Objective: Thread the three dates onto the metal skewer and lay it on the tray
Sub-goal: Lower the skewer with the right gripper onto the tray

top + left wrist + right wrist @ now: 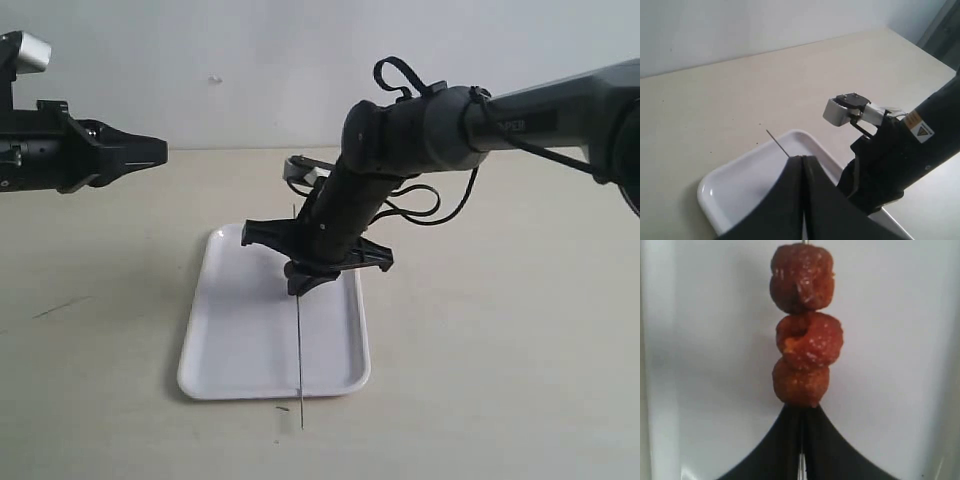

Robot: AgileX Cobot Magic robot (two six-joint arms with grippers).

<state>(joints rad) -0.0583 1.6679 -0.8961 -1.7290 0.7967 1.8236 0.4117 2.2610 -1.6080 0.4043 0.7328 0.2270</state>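
Three reddish-brown dates (805, 335) sit threaded in a row on the metal skewer (801, 466), the nearest one touching my right gripper's (801, 407) tips. That gripper is shut on the skewer. In the exterior view the right gripper (298, 288) hangs over the white tray (235, 345), and the thin skewer (300, 360) runs from it past the tray's near rim. The dates are hidden there behind the gripper. My left gripper (152, 152) is shut and holds nothing, high at the left, away from the tray. Its wrist view shows its tips (803, 158), the tray (735, 180) and the skewer's far end (776, 142).
The beige tabletop (500, 350) surrounds the tray, with a pale wall behind. The right arm (905, 155) and its wrist camera (846, 109) stand over the tray's far side. A cable (440, 205) loops behind the right arm.
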